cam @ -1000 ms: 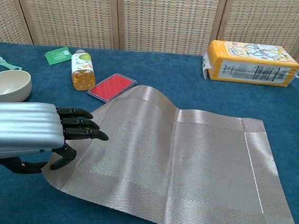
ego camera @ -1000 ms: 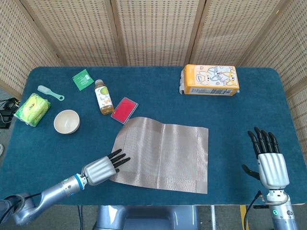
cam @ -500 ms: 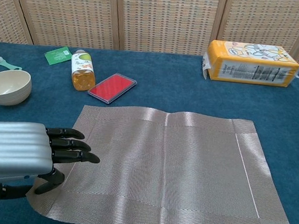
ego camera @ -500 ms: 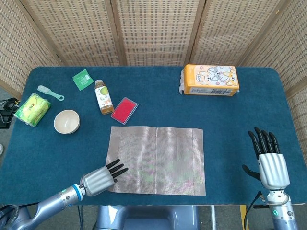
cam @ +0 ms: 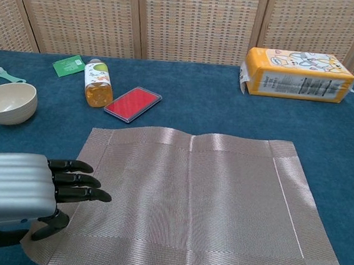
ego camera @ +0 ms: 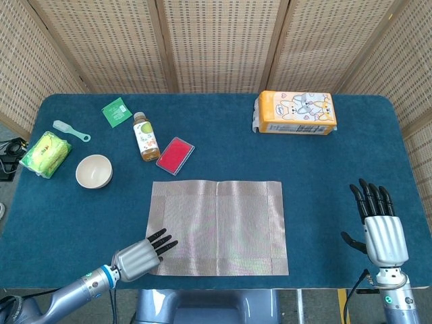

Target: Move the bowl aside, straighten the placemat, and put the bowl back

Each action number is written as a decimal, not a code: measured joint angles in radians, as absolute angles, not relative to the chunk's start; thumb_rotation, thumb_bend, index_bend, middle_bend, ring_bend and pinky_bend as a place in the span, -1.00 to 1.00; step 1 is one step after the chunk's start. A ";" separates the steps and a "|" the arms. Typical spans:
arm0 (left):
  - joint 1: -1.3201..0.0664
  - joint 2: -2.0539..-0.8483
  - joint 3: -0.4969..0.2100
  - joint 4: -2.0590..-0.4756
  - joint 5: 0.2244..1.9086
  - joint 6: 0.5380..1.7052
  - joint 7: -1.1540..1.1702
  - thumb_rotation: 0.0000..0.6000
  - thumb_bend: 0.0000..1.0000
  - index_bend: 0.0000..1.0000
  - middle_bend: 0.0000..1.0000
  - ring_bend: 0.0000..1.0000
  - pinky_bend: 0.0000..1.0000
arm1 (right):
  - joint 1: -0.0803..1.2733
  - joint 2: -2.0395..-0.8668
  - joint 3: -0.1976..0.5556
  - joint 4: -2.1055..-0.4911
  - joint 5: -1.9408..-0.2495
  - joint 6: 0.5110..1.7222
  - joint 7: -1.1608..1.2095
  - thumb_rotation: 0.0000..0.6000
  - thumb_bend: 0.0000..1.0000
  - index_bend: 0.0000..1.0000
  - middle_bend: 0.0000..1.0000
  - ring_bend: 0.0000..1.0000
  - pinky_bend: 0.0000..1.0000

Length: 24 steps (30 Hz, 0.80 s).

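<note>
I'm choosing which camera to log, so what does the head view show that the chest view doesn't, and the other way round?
Only the head view shows the right hand, open and apart from the mat, and the whole yellow-green packet. The chest view shows more of the label side of the orange box. Both show the placemat lying square, the left hand at its near left corner, the bowl off the mat, the bottle and the red case.

Bright even light, soft shadows, sharp focus, no glare

The left hand [ego camera: 138, 256] has drawn back toward the table's near edge, pulling the placemat [ego camera: 219, 226] square and flat.
</note>
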State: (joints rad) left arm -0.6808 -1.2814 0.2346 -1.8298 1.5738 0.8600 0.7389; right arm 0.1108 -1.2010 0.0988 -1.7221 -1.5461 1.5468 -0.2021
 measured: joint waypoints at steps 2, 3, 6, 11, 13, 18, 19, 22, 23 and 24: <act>-0.676 -1.274 0.239 -1.840 1.573 0.856 0.754 1.00 0.04 0.63 -1.00 -1.00 -1.00 | 0.110 -1.201 0.099 -1.723 -1.547 1.549 -0.204 1.00 -1.00 -0.87 -1.00 -1.00 -1.00; -0.674 -1.271 0.240 -1.843 1.572 0.855 0.760 1.00 0.04 0.63 -1.00 -1.00 -1.00 | 0.110 -1.201 0.099 -1.723 -1.547 1.549 -0.204 1.00 -1.00 -0.87 -1.00 -1.00 -1.00; -0.666 -1.264 0.241 -1.851 1.565 0.852 0.772 1.00 0.04 0.63 -1.00 -1.00 -1.00 | 0.109 -1.201 0.100 -1.723 -1.547 1.550 -0.203 1.00 -1.00 -0.87 -1.00 -1.00 -1.00; -0.656 -1.251 0.243 -1.862 1.553 0.848 0.795 1.00 0.04 0.63 -1.00 -1.00 -1.00 | 0.109 -1.201 0.100 -1.724 -1.547 1.548 -0.203 1.00 -1.00 -0.87 -1.00 -1.00 -1.00; -0.651 -1.246 0.244 -1.867 1.547 0.848 0.805 1.00 0.04 0.63 -1.00 -1.00 -1.00 | 0.109 -1.201 0.101 -1.724 -1.547 1.549 -0.204 1.00 -1.00 -0.87 -1.00 -1.00 -1.00; -0.635 -1.230 0.251 -1.879 1.528 0.847 0.831 1.00 0.04 0.63 -1.00 -1.00 -1.00 | 0.109 -1.200 0.101 -1.725 -1.547 1.548 -0.203 1.00 -1.00 -0.87 -1.00 -1.00 -1.00; -0.632 -1.227 0.252 -1.881 1.526 0.848 0.835 1.00 0.04 0.63 -1.00 -1.00 -1.00 | 0.109 -1.200 0.101 -1.725 -1.547 1.548 -0.203 1.00 -1.00 -0.87 -1.00 -1.00 -1.00; -0.626 -1.221 0.254 -1.887 1.522 0.849 0.845 1.00 0.04 0.63 -1.00 -1.00 -1.00 | 0.109 -1.200 0.100 -1.726 -1.548 1.548 -0.204 1.00 -1.00 -0.87 -1.00 -1.00 -1.00; -0.624 -1.219 0.256 -1.890 1.521 0.849 0.848 1.00 0.04 0.63 -1.00 -1.00 -1.00 | 0.109 -1.200 0.100 -1.726 -1.549 1.548 -0.204 1.00 -1.00 -0.87 -1.00 -1.00 -1.00; -0.622 -1.218 0.256 -1.892 1.521 0.849 0.851 1.00 0.04 0.63 -1.00 -1.00 -1.00 | 0.109 -1.200 0.100 -1.726 -1.550 1.549 -0.204 1.00 -1.00 -0.87 -1.00 -1.00 -1.00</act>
